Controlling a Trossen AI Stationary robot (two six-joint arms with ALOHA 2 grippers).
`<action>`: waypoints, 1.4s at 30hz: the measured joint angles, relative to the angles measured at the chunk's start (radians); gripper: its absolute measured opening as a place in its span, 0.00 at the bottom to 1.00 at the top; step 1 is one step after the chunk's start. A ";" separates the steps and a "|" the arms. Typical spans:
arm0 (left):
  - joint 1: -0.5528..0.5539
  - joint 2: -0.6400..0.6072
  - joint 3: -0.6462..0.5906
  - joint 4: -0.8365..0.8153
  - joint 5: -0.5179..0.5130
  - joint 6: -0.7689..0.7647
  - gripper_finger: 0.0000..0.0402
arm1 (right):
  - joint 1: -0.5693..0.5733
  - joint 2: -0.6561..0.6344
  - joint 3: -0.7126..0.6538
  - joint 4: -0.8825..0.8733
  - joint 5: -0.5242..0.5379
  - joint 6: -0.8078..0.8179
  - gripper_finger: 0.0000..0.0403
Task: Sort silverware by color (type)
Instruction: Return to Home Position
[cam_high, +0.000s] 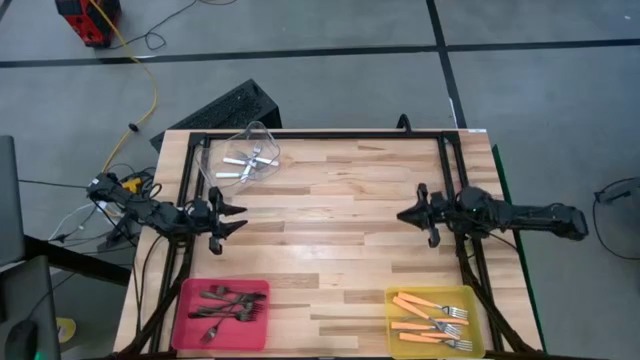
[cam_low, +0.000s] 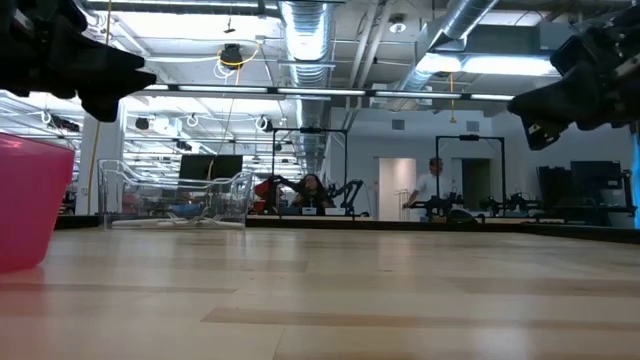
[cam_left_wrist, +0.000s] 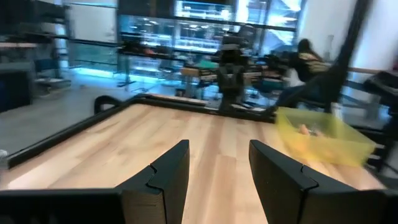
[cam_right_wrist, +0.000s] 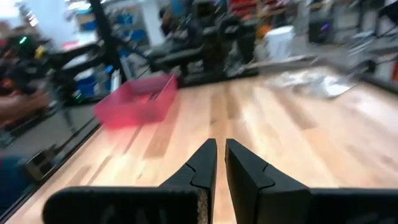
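1. The left gripper (cam_high: 238, 218) hovers above the left side of the wooden table (cam_high: 330, 230). Its two fingers stand partly open and hold nothing; in the left wrist view we see the wood through the gap.
2. The right gripper (cam_high: 404, 215) hovers above the right side of the table, facing the left gripper and well apart from it. Its fingers are almost together, with only a thin slit between them, and nothing is held there.
3. The dark grey forks (cam_high: 225, 303) lie in a loose heap inside the pink bin (cam_high: 185, 320). This bin stands at the lower left corner of the table in the high view, on the left arm's side.
4. The orange-handled forks (cam_high: 430, 318) lie in the yellow bin (cam_high: 476, 300), at the lower right corner, on the right arm's side.
5. The shiny silver forks (cam_high: 248, 162) lie crossed over each other in the clear bin (cam_high: 262, 132). It stands near the upper edge, left of the middle, turned at an angle to that edge.
6. In the low view, two persons (cam_low: 312, 190) show far behind the table, in the room.
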 joint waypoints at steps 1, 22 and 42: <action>0.000 0.000 0.000 0.000 0.026 0.002 0.38 | 0.022 0.017 0.000 0.000 0.003 0.000 0.15; 0.048 -0.066 0.060 -0.201 0.308 0.002 0.38 | 0.083 0.086 0.000 0.137 0.238 -0.126 0.15; 0.145 -0.065 0.160 -0.330 0.426 0.009 0.38 | -0.280 -0.103 0.001 0.013 -0.022 0.082 0.15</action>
